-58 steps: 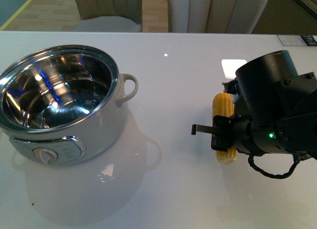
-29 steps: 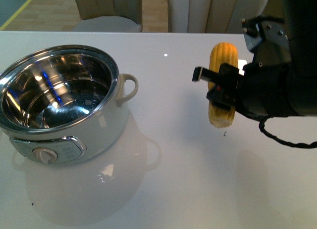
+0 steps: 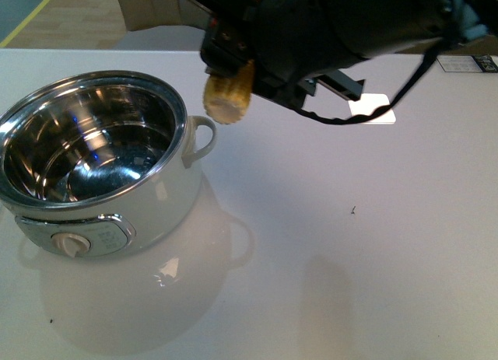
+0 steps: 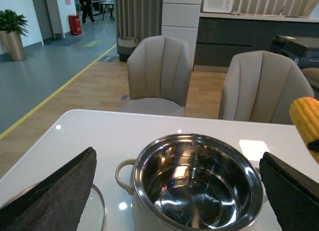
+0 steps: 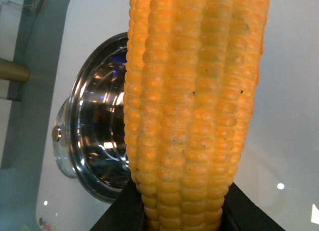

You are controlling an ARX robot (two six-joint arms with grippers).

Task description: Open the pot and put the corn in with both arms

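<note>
The white pot (image 3: pixel 167 200) stands open at the table's left, its shiny steel bowl bare inside. My right gripper (image 5: pixel 183 211) is shut on the corn (image 5: pixel 192 101), a yellow-orange cob held in the air. In the front view the corn (image 3: pixel 228 96) hangs just right of the pot's rim, above its side handle (image 3: pixel 204 138), and the black right arm (image 3: pixel 342 26) hides its upper part. My left gripper (image 4: pixel 174 191) is open, its dark fingers (image 4: pixel 55 191) spread on either side of the pot (image 4: pixel 199 136). At that view's edge the corn (image 4: pixel 306 118) shows.
A glass lid (image 4: pixel 99 211) lies on the table beside the pot. A white square card (image 3: pixel 372 109) sits at the far right of the white tabletop (image 3: pixel 327 259). Beige chairs (image 4: pixel 159 71) stand behind the far edge.
The right arm lifted the corn off the table on the right and carried it up and left to the pot's right rim. The pot has not moved.
</note>
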